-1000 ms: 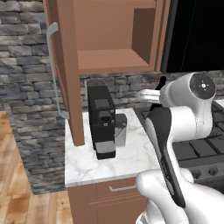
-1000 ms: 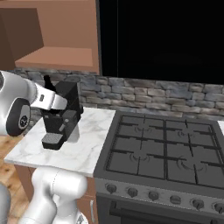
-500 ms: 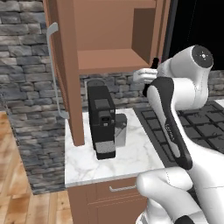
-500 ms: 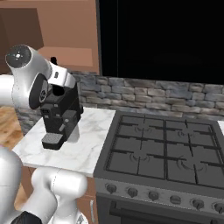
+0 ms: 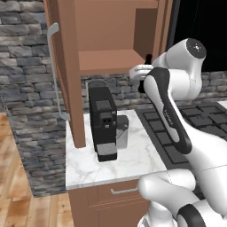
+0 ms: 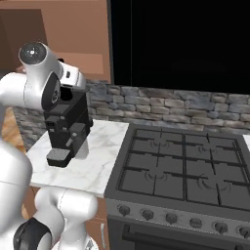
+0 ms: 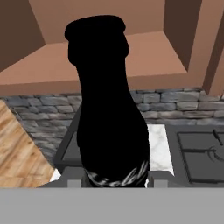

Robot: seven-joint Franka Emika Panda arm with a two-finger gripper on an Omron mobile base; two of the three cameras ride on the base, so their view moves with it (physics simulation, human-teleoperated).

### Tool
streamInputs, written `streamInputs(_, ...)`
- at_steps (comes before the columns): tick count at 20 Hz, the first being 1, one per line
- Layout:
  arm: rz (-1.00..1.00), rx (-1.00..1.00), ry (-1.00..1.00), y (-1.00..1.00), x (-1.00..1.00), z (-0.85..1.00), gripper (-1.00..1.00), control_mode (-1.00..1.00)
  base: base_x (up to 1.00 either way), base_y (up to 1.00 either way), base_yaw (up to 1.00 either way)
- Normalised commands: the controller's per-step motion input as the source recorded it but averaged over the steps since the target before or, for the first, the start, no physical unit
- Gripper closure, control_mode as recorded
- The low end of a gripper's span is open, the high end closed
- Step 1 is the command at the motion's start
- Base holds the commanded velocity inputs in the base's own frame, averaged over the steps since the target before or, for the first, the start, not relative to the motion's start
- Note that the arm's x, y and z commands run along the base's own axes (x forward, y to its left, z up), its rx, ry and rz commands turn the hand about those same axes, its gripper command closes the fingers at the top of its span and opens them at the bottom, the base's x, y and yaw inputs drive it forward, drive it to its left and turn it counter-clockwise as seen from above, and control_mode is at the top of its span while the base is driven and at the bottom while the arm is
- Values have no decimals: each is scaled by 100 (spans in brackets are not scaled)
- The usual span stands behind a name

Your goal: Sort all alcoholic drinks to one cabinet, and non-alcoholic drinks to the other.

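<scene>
My gripper [image 5: 142,72] is shut on the small black cola-style bottle [image 7: 109,109], whose dark top [image 5: 148,57] sticks up just right of the hand. In the hand view the bottle stands upright and close, and its lower band is partly hidden. The gripper hangs in front of the right end of the open brown cabinet's shelf [image 5: 106,60], about level with it. That shelf [image 7: 166,57] lies bare behind the bottle. The cabinet door [image 5: 66,71] stands open to the left with its curved grey handle [image 5: 54,71]. The other drinks are out of view.
A black coffee machine [image 5: 104,124] stands on the white marble counter [image 5: 137,155] right below the cabinet. The gas stove [image 6: 180,166] sits to the right, with a stone backsplash [image 6: 185,105] behind it. The cabinet's right side wall [image 5: 162,26] is near the hand.
The arm has swung up and toward the cabinet, lifting the black bottle from just above the counter to shelf height. The base has not moved.
</scene>
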Motion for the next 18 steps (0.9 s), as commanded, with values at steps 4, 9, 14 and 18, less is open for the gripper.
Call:
streamInputs(4,0,-4,0,13,0,2,100,-100,0,0,0)
streamInputs(9,0,-3,0,13,1,11,100,-100,0,0,0)
streamInputs(14,0,-1,-3,8,0,13,100,-100,0,0,0)
streamInputs(18,0,-1,-1,18,2,13,100,-100,0,0,0)
